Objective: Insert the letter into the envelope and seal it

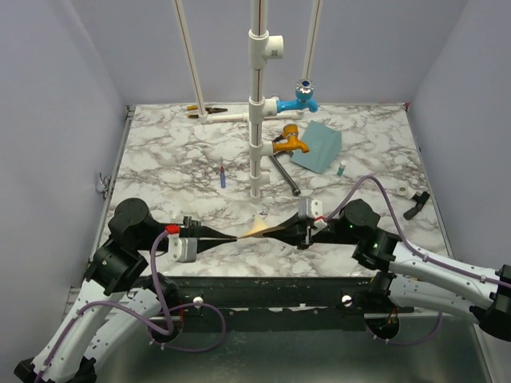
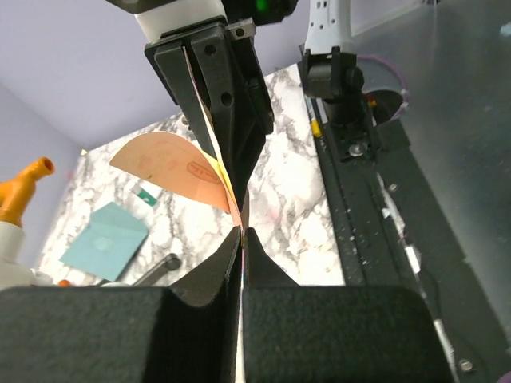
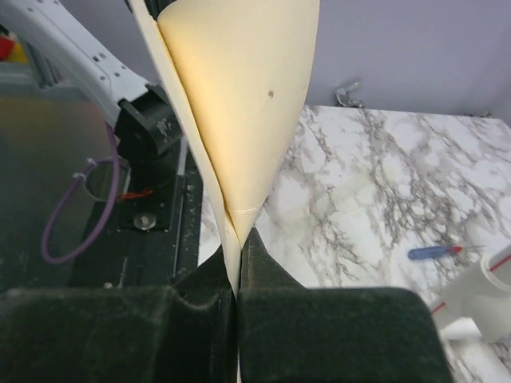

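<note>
The tan letter (image 1: 259,227) is held in the air between both grippers near the table's front edge, bent into a curl. My left gripper (image 1: 236,238) is shut on its left edge; in the left wrist view the curled sheet (image 2: 180,169) rises from the shut jaws. My right gripper (image 1: 275,230) is shut on its right edge; in the right wrist view the sheet (image 3: 239,96) fans up from the jaws. The teal-blue envelope (image 1: 317,146) lies flat at the back right of the table, apart from both grippers. It also shows in the left wrist view (image 2: 104,239).
A white pipe stand (image 1: 257,112) with a blue valve (image 1: 303,94) and an orange valve (image 1: 287,140) rises mid-table. A blue screwdriver (image 1: 223,173), a dark metal rod (image 1: 283,174), a small bottle (image 1: 340,169) and a black clip (image 1: 416,205) lie on the marble table (image 1: 160,159).
</note>
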`<control>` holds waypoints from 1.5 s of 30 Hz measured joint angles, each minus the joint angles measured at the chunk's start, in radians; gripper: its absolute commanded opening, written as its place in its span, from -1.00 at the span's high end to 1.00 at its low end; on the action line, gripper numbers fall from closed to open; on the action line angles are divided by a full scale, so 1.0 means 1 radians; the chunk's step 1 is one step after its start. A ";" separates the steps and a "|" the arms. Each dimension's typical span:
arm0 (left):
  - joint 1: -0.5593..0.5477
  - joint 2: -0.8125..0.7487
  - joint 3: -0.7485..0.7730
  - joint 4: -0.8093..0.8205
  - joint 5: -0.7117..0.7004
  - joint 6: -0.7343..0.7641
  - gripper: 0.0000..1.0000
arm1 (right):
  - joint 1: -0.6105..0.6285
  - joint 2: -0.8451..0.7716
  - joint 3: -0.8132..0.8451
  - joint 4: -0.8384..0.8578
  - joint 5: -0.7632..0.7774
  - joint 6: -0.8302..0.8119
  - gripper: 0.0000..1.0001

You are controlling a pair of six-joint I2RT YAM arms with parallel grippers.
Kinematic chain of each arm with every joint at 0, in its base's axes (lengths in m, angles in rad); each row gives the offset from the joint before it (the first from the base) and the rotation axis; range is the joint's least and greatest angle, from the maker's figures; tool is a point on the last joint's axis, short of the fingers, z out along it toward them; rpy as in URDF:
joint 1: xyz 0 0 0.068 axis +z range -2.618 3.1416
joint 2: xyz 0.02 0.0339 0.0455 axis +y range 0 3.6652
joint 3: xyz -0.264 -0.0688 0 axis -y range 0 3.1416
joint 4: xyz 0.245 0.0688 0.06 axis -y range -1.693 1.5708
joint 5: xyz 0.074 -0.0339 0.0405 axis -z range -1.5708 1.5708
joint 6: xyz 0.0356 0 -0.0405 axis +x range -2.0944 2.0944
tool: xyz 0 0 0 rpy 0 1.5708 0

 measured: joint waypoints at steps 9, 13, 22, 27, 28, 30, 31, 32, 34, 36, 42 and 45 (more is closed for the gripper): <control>0.000 0.009 0.000 -0.101 -0.019 0.272 1.00 | 0.000 -0.058 0.000 -0.161 0.145 -0.157 0.99; -0.005 0.019 0.000 -0.114 -0.039 0.303 1.00 | 0.000 -0.049 0.000 -0.202 0.193 -0.202 0.99; -0.005 0.049 -0.008 -0.120 -0.166 0.290 1.00 | 0.001 0.092 0.016 -0.236 0.434 -0.238 0.99; -0.005 0.057 -0.021 -0.121 -0.250 0.269 1.00 | 0.039 0.317 0.101 -0.331 0.718 -0.273 0.99; -0.005 0.053 -0.026 -0.121 -0.264 0.265 1.00 | 0.068 0.362 0.104 -0.348 0.777 -0.286 0.99; -0.005 0.042 -0.037 -0.121 -0.292 0.258 1.00 | 0.120 0.421 0.101 -0.381 0.846 -0.305 0.99; -0.005 0.037 -0.041 -0.122 -0.305 0.255 1.00 | 0.145 0.449 0.101 -0.395 0.875 -0.311 0.99; -0.005 0.031 -0.045 -0.123 -0.315 0.252 1.00 | 0.167 0.476 0.101 -0.406 0.898 -0.313 0.98; -0.005 0.026 -0.050 -0.124 -0.332 0.249 1.00 | 0.204 0.519 0.101 -0.420 0.929 -0.313 0.93; -0.005 0.025 -0.053 -0.124 -0.344 0.248 1.00 | 0.237 0.559 0.102 -0.425 0.953 -0.309 0.83; -0.005 0.021 -0.062 -0.125 -0.367 0.254 1.00 | 0.315 0.697 0.131 -0.445 0.995 -0.259 -0.02; -0.005 0.017 -0.071 -0.126 -0.374 0.260 1.00 | 0.343 0.721 0.177 -0.451 1.027 -0.212 -0.19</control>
